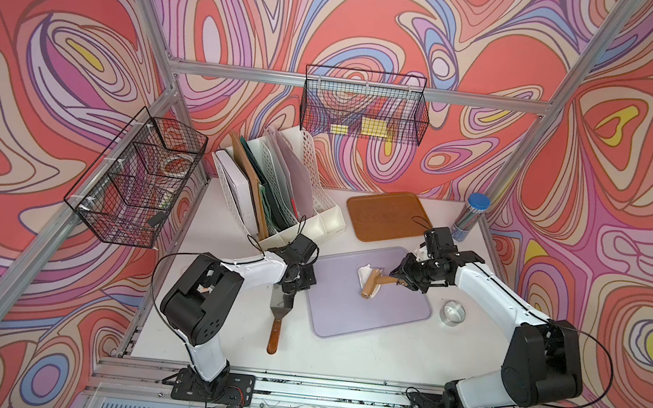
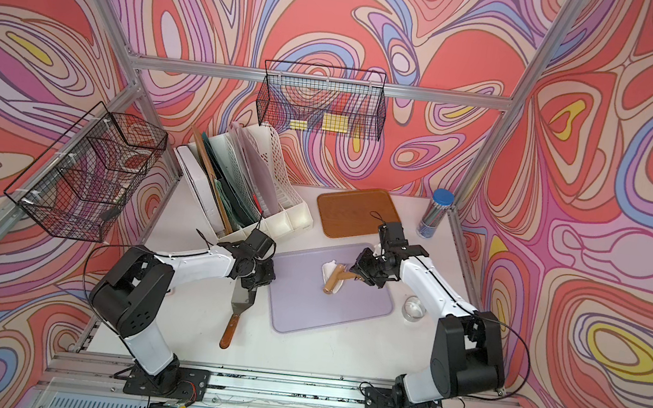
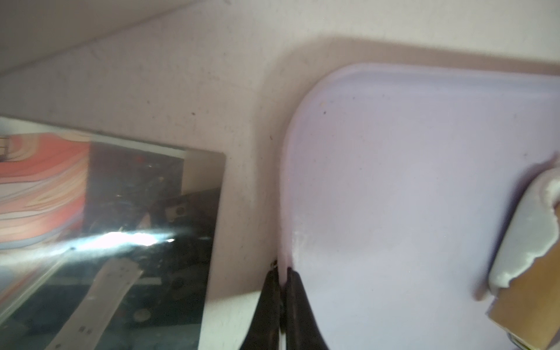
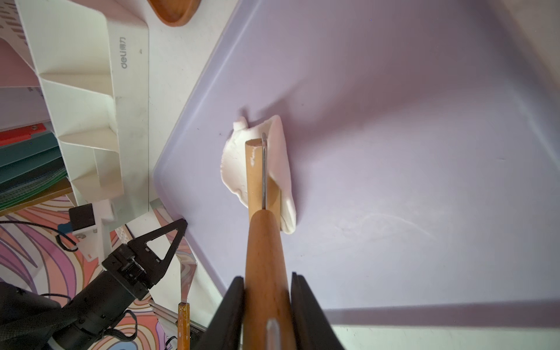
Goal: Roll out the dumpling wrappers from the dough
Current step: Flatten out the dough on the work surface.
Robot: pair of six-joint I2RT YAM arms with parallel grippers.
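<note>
At the far-right part of the purple mat [image 1: 366, 318], the right gripper [image 4: 266, 277] was clenched on the handle [image 4: 266, 242] of a wooden roller [image 1: 373, 284], one finger on each side of the handle. The roller's barrel sat on the dough [image 4: 233, 163], a white, flattened, ragged piece with a folded-up lip. It lay on the mat toward its far side, with dough showing on both sides of the barrel. Across the mat, the left gripper [image 3: 282, 272] was pinched shut on the mat's rim, near the far left corner, one finger inside the rim and one outside. A metal spatula [image 1: 281, 306] lay just left of the mat on the white table [image 1: 341, 353]. Its blade was near the left gripper and its wooden handle pointed toward the front edge. The blade was apart from the mat in the left wrist view. A metal ring cutter [image 1: 451, 320] stood on the table just right of the mat, not touching it. A brown tray [image 1: 388, 216] lay behind the mat, near the right wrist. A white file rack [image 1: 329, 220] holding boards and sheets stood at the back left. A clear tube with a blue lid [image 1: 469, 217] stood at the back right corner. Both top views showed the same layout.
</note>
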